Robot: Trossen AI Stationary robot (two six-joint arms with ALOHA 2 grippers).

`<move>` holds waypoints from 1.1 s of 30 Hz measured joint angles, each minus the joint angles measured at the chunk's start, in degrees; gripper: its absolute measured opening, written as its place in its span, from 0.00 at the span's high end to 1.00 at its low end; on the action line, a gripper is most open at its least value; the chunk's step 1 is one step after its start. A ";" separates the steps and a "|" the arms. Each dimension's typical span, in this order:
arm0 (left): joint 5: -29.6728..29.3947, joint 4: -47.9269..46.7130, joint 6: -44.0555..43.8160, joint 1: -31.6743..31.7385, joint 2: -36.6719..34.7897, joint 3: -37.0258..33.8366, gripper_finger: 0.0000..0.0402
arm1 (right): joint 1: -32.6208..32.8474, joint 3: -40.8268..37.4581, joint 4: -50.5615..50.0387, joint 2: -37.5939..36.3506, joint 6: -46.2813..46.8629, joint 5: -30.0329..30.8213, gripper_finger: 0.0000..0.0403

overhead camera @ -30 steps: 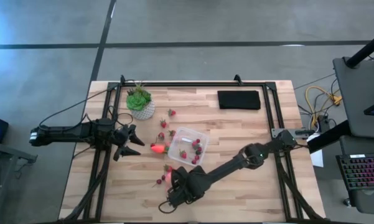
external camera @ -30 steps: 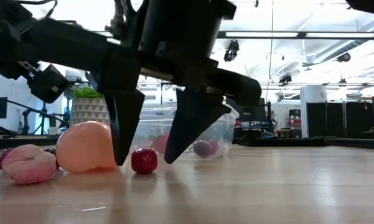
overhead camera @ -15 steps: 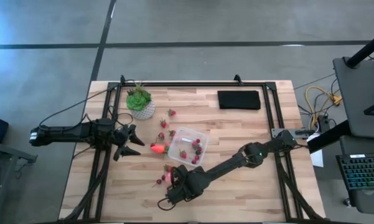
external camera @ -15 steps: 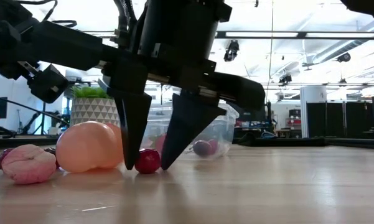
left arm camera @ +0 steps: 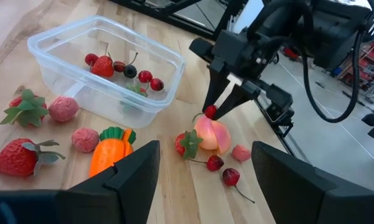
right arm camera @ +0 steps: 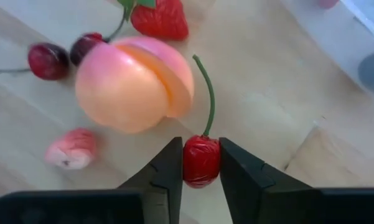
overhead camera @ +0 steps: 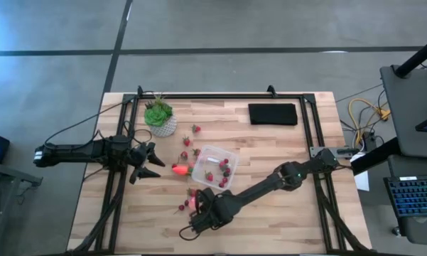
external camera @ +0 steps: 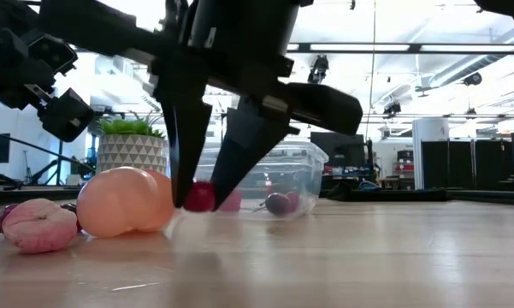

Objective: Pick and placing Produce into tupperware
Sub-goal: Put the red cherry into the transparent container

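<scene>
1. My right tool [external camera: 198, 195] has its two fingers clamped on a small red cherry [right arm camera: 201, 160], its green stem curving up past the peach. In the low view the cherry sits between my fingertips, just off the wood.
2. That tool is near the table's front edge, a little left of the middle, with my right arm stretching in from the right side of the table [overhead camera: 270, 146].
3. Just beside the gripped cherry lies the pink-orange peach [right arm camera: 134, 83], resting on the table. A pale pink lumpy piece [right arm camera: 73, 148] lies near it, and two dark cherries [right arm camera: 48, 60] and a strawberry [right arm camera: 160, 18] sit on its far side.
4. The tupperware [overhead camera: 216, 168] stands near the middle of the table, open on top, with several small red pieces and one dark one already inside. It is beside my right tool, towards the back edge, not touching it.
5. An orange carrot [left arm camera: 109, 148] lies just outside the tupperware on its left side, with more strawberries and pink pieces scattered close by.
6. My left tool [overhead camera: 148, 163] waits near the left edge of the table, fingers spread apart and holding nothing.
7. A potted green plant [overhead camera: 159, 116] stands towards the back left of the table, and a black pad [overhead camera: 273, 114] lies near the back edge, right of the middle.
</scene>
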 joint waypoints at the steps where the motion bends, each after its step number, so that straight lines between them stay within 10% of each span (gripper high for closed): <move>1: 0.01 0.00 0.00 -0.01 0.00 0.00 0.40 | 0.00 0.00 -0.02 -0.17 0.53 0.40 0.78; 17: -0.01 0.00 0.01 -0.01 0.00 0.00 0.40 | 0.67 0.05 -7.20 -11.14 4.10 15.14 0.79; 33: -0.01 0.00 0.00 -0.01 0.02 0.00 0.40 | -11.37 -0.02 -9.33 -12.52 -5.70 5.29 0.63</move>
